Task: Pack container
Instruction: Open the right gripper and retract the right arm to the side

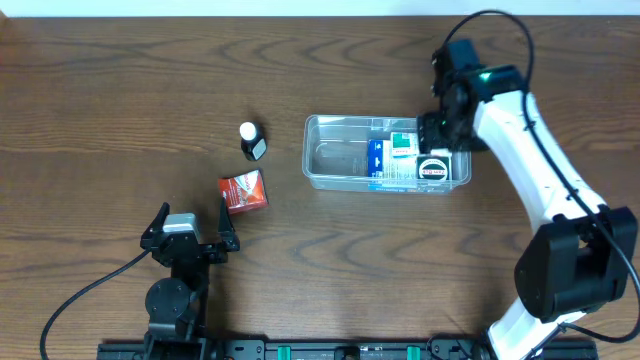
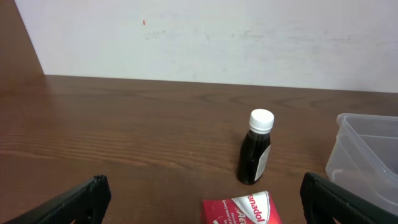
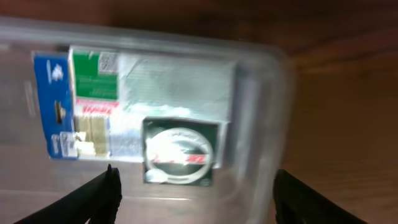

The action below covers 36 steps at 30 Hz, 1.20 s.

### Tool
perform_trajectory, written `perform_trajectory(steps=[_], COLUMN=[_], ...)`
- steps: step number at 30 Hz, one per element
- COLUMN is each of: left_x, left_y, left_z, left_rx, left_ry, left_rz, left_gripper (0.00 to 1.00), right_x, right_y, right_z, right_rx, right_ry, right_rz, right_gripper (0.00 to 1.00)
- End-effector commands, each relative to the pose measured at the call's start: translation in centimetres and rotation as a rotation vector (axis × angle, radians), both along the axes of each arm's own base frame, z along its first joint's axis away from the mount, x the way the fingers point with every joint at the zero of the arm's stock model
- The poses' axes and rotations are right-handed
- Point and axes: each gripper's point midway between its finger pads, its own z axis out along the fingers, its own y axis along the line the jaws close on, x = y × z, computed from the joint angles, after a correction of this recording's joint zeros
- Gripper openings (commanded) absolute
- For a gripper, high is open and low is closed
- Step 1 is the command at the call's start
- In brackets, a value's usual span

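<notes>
The clear plastic container (image 1: 330, 165) sits mid-table; its right half holds a blue-and-white box (image 1: 377, 160), a green-and-white box (image 1: 403, 143) and a dark box with a round white logo (image 1: 434, 169). In the right wrist view the container (image 3: 261, 81) fills the frame with the dark box (image 3: 180, 152) near my open, empty right gripper (image 3: 193, 199). That gripper (image 1: 440, 128) hovers over the container's right end. A dark bottle with a white cap (image 1: 250, 140) and a red box (image 1: 244, 191) stand left of the container. My left gripper (image 1: 190, 232) is open, just before the red box (image 2: 242, 210) and the bottle (image 2: 256, 148).
The wooden table (image 1: 120, 100) stretches around everything. A pale wall (image 2: 199, 37) rises behind the table's far edge in the left wrist view. The container's corner (image 2: 367, 149) shows at that view's right side. A black cable (image 1: 80, 290) runs from the left arm.
</notes>
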Motion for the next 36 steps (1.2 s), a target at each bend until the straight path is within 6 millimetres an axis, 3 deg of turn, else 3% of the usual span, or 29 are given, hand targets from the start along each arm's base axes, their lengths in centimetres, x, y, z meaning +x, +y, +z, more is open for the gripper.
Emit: perform_trajectory(steps=[1, 4, 7, 9, 13, 18, 24, 36], left_x=[-0.1, -0.1, -0.1, -0.1, -0.1, -0.1, -0.1, -0.1], left_y=[0.2, 0.2, 0.2, 0.2, 0.2, 0.2, 0.2, 0.2], left_z=[-1.8, -1.8, -1.8, -1.8, -1.8, -1.8, -1.8, -1.8], left_rx=[0.022, 0.022, 0.022, 0.022, 0.022, 0.022, 0.022, 0.022], left_ry=[0.05, 0.05, 0.05, 0.05, 0.05, 0.05, 0.05, 0.05], left_rz=[0.01, 0.01, 0.01, 0.01, 0.01, 0.01, 0.01, 0.01], left_gripper=[0.98, 0.98, 0.98, 0.98, 0.98, 0.98, 0.98, 0.98], right_x=[1.5, 2.1, 2.0, 1.5, 0.5, -0.8, -1.5, -1.6], right_y=[-3.4, -7.0, -11.4, -14.5, -18.5, -21.9, -23.6, -23.6], right_z=[1.8, 2.2, 2.4, 2.4, 2.4, 2.4, 2.4, 2.4], right_rx=[-0.021, -0.022, -0.036, -0.052, -0.056, -0.059, -0.06, -0.06], right_ry=[-0.05, -0.068, -0.075, -0.073, -0.07, -0.068, -0.066, -0.066], right_rz=[-0.054, -0.14, -0.204, -0.278, -0.38, -0.471, -0.515, -0.517], right_gripper=[0.77, 0.82, 0.99, 0.99, 0.99, 0.99, 0.99, 0.99])
